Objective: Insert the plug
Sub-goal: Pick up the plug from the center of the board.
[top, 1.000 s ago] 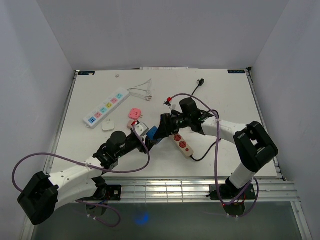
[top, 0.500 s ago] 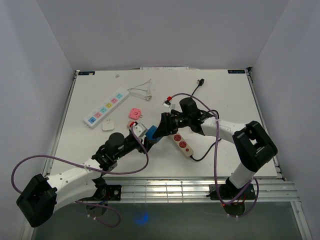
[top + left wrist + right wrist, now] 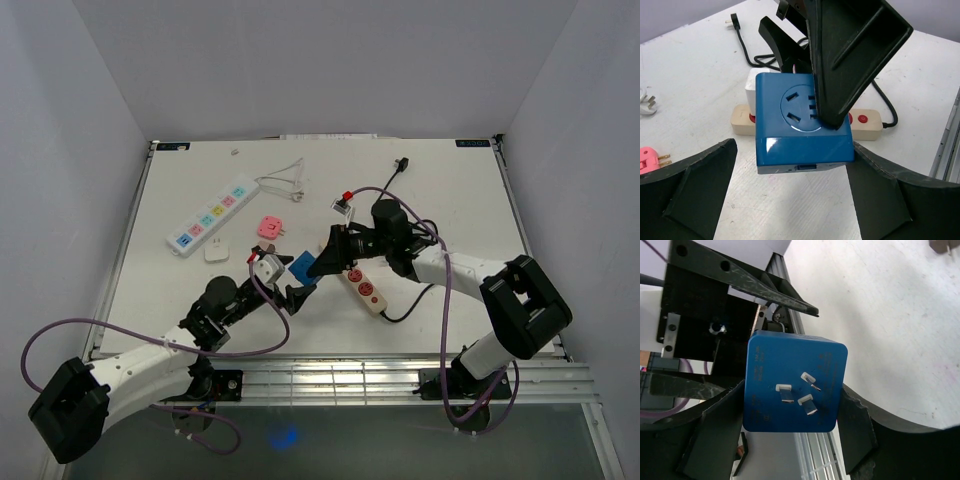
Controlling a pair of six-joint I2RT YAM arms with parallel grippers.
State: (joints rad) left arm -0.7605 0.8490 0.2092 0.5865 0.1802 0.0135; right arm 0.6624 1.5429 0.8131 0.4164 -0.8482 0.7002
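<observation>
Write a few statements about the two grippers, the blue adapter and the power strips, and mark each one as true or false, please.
1. The right gripper holds the blue adapter. True.
2. The left gripper is shut on the blue adapter. False: its fingers stand open, one on each side of it.
3. One face of the blue adapter carries three prongs. True.
4. The blue adapter is plugged into the beige power strip. False: its prongs are bare in the right wrist view.
5. The pink plug sits in the white power strip. False: it lies on the table, apart from the strip.
</observation>
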